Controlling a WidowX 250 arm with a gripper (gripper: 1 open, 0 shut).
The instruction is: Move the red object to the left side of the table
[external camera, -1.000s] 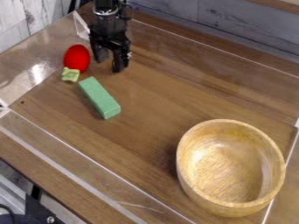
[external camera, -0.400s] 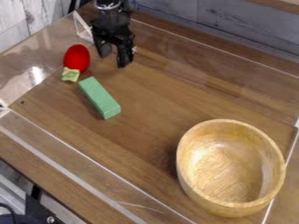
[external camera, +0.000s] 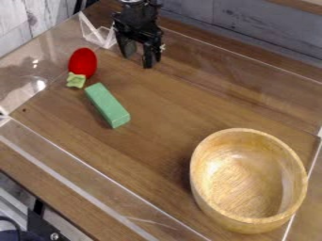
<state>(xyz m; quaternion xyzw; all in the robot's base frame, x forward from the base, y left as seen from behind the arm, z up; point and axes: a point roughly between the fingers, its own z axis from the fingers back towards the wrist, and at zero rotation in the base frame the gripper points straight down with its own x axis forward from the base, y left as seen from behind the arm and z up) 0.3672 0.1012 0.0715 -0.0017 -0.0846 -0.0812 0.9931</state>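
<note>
The black hand [external camera: 138, 51] hangs over the far left part of the bench [external camera: 189, 104], pointing straight down with its fingers spread wide and nothing between them. It touches no object. The red toy fruit [external camera: 83, 61] lies on the wood near the left clear wall, beside the hand but apart from it, its small green leafy piece [external camera: 75, 82] at its near side. Just beside that lies a long green block [external camera: 107, 104]. A wooden bowl [external camera: 249, 180] sits well apart at the near right corner.
</note>
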